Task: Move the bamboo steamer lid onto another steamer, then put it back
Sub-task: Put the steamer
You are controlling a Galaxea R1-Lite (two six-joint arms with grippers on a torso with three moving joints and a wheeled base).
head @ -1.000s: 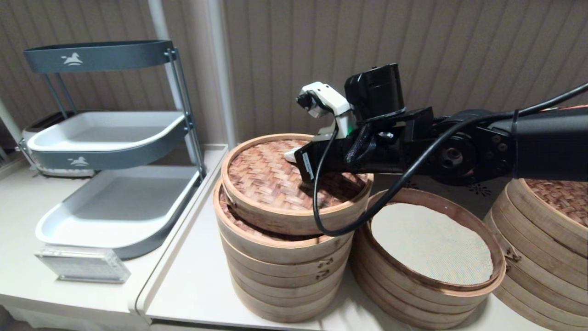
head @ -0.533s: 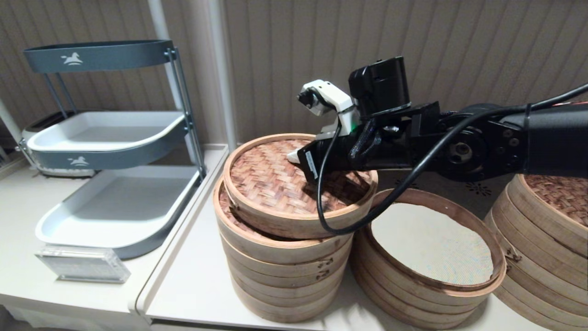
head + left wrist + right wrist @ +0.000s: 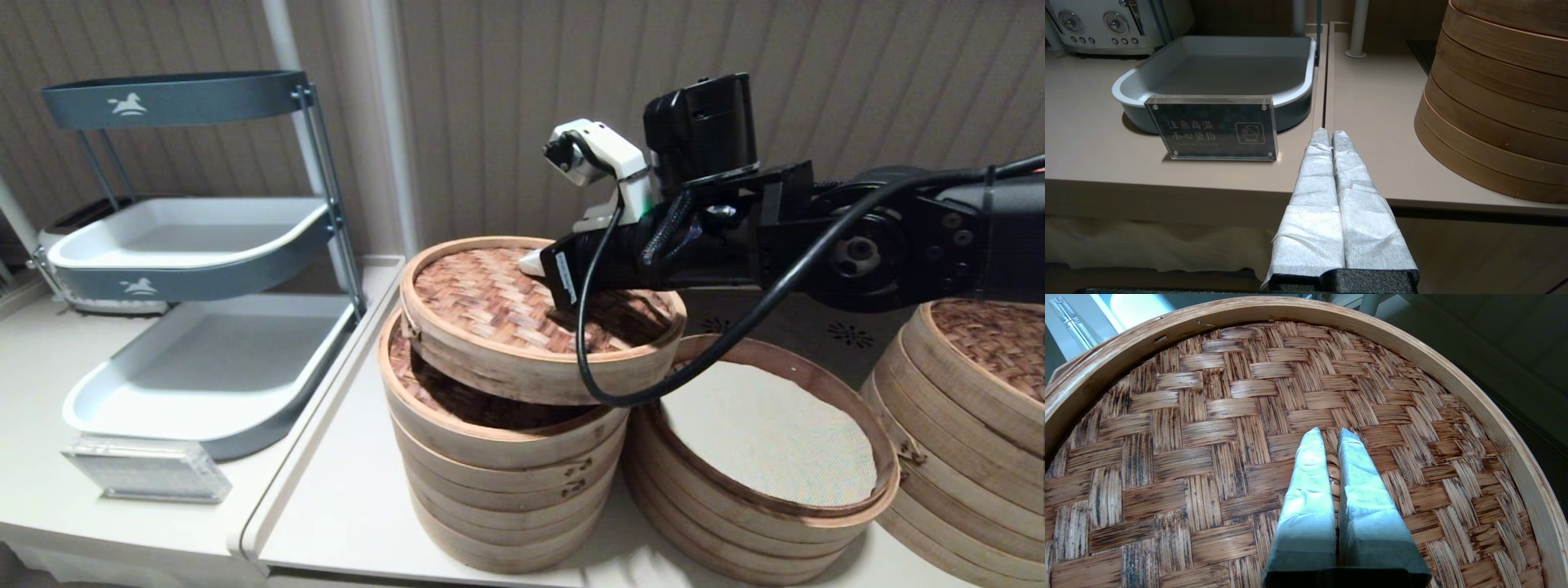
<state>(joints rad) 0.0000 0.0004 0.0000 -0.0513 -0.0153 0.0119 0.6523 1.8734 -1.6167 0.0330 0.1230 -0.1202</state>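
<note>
Right wrist view, right hand (image 3: 1331, 435) pinching bamboo steamer lid (image 3: 1208, 428) loop, head view, lid tilted above stack (image 3: 498, 482)

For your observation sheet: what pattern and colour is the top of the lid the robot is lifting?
The bamboo steamer lid has a reddish-brown herringbone weave of bamboo strips, clearest in the right wrist view.

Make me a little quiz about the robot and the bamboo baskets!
1. True or false: the bamboo steamer lid lies flat and snug on the tall steamer stack.
2. Which tool holds the lid's loop handle? A) left tool B) right tool
3. Fill in: the low steamer beside the stack has a cream ____ inside.

Key:
1. False: it is lifted and tilted, with a gap underneath.
2. B: the right tool pinches it; the left tool is parked low at the counter's edge.
3. Mesh liner.
</note>
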